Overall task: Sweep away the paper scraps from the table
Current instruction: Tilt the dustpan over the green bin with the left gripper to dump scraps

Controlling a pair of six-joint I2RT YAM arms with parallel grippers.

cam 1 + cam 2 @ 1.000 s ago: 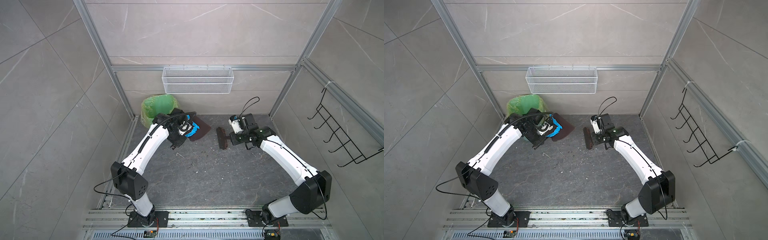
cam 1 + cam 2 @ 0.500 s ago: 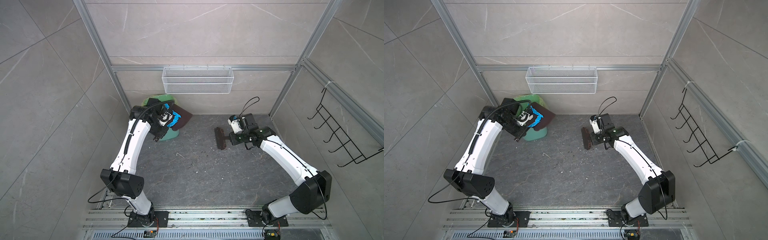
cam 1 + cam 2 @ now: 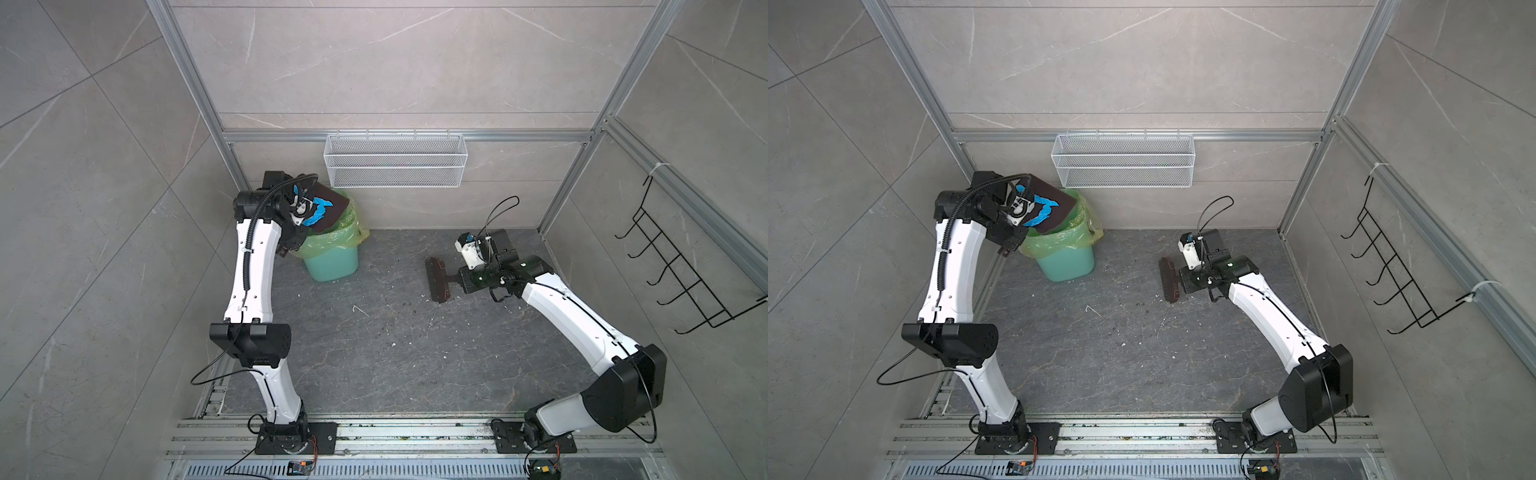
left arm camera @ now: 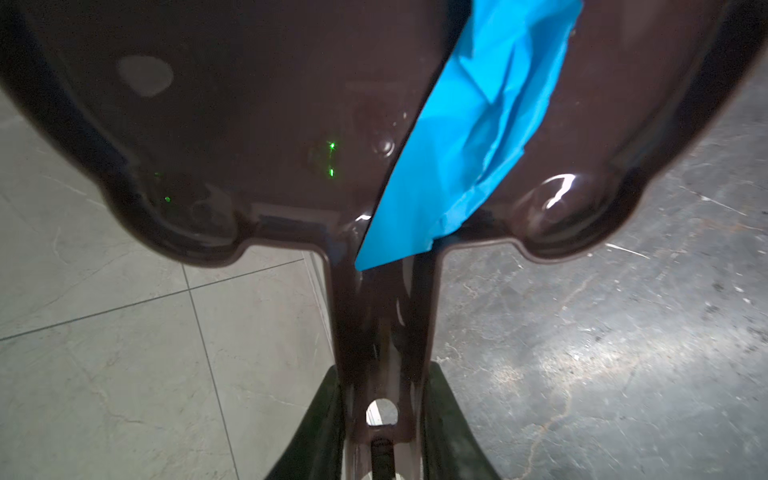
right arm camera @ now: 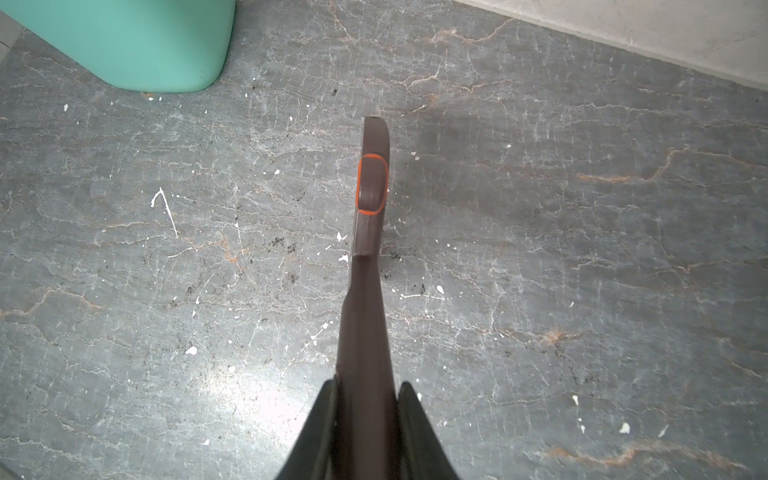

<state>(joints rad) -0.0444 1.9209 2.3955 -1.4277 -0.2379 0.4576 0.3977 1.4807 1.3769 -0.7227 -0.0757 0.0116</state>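
A second earlier the dustpan (image 3: 330, 203) had sat low over the table (image 3: 374, 357), near the middle of its back edge and close to the brush (image 3: 435, 279). Half a second earlier it had already swung across to the bin (image 3: 332, 264). Now the left arm (image 3: 253, 266) had carried it higher. In both top views the dark brown dustpan (image 3: 1057, 203) hung tilted above the back part of the mouth of the green bin (image 3: 1067, 264), with its yellow-green liner, in the table's back left corner.

The left jaws were clamped on the dustpan's thin handle. The left wrist view showed that handle squeezed between two black fingers (image 4: 320, 419).

The paper scraps (image 3: 318, 206) were inside the pan, well off the table. Crumpled blue paper lay against the pan's floor near the handle end (image 4: 478, 145). Scraps of any other colour could not be made out.

The right arm (image 3: 573, 316) had hardly moved, and the brush had drifted only slightly leftward since a second before. The right jaws were closed on the brush handle (image 5: 368, 316), with the head turned edge-on just above the table (image 5: 582, 249). Whether the bristles touched it could not be told. Tiny white crumbs (image 5: 191, 350) lay scattered on the dark stone around the brush.
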